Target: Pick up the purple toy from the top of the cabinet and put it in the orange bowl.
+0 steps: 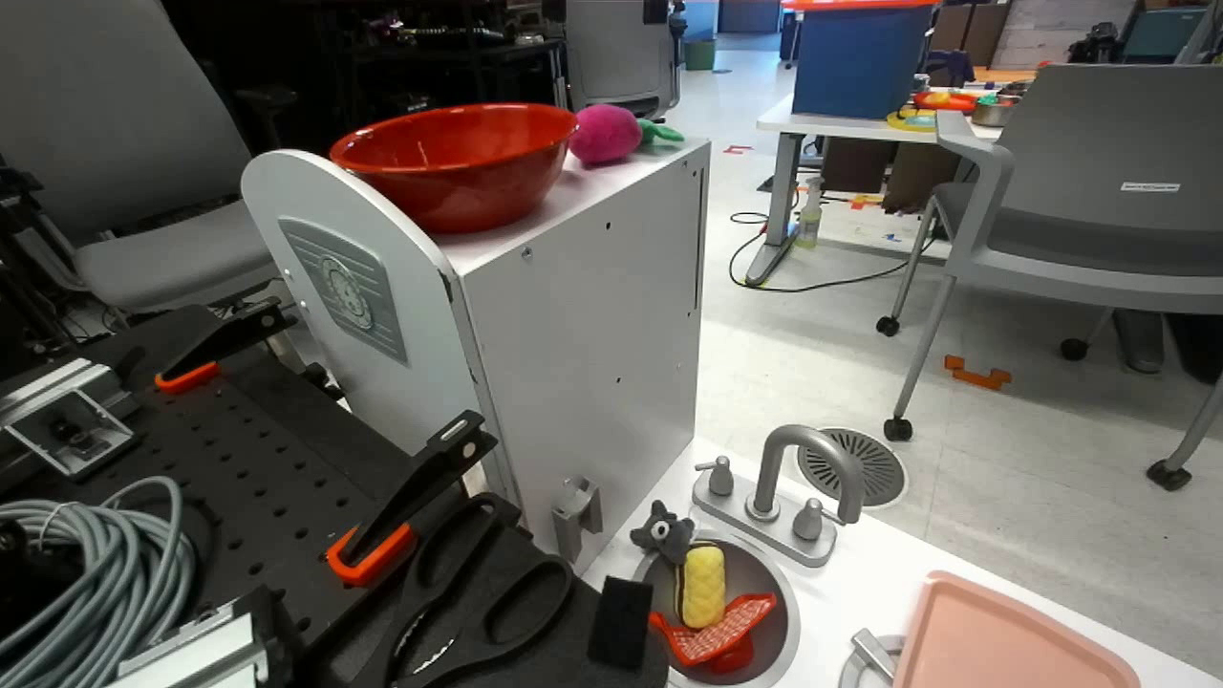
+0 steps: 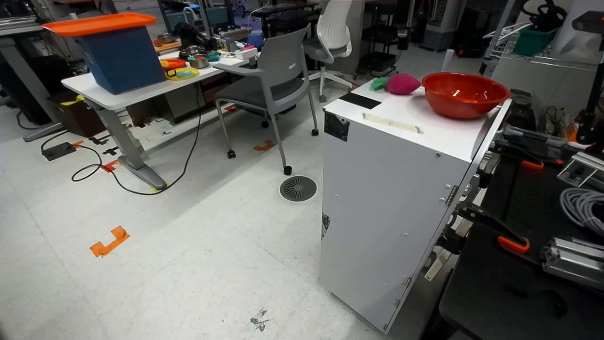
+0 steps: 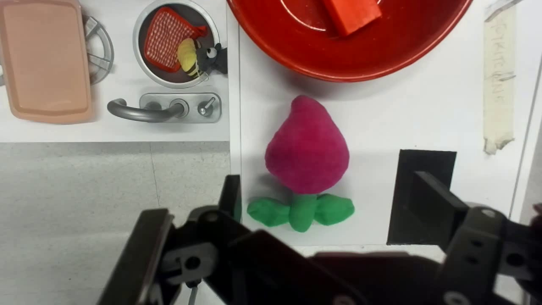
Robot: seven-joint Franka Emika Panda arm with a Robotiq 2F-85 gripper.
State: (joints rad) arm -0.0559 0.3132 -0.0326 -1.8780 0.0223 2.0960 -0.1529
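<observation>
The purple toy, a magenta plush with green leaves, lies on the white cabinet top beside the bowl; it shows in both exterior views (image 1: 606,134) (image 2: 402,83) and in the wrist view (image 3: 308,148). The orange bowl, red-orange and glossy, stands on the same top in both exterior views (image 1: 459,186) (image 2: 462,97) and at the top of the wrist view (image 3: 343,70). A red block (image 3: 355,15) lies in it. My gripper (image 3: 332,195) is open and empty, above the cabinet top. The toy's leaves appear between its fingers, off-centre to the left. The gripper is out of both exterior views.
The cabinet (image 1: 592,315) has a raised rounded panel (image 1: 358,287) beside the bowl. Below stand a sink (image 1: 788,612) with soft toys, a faucet (image 1: 803,478) and a pink tray (image 1: 1013,640). A black patch (image 3: 417,169) and tape (image 3: 499,84) mark the cabinet top.
</observation>
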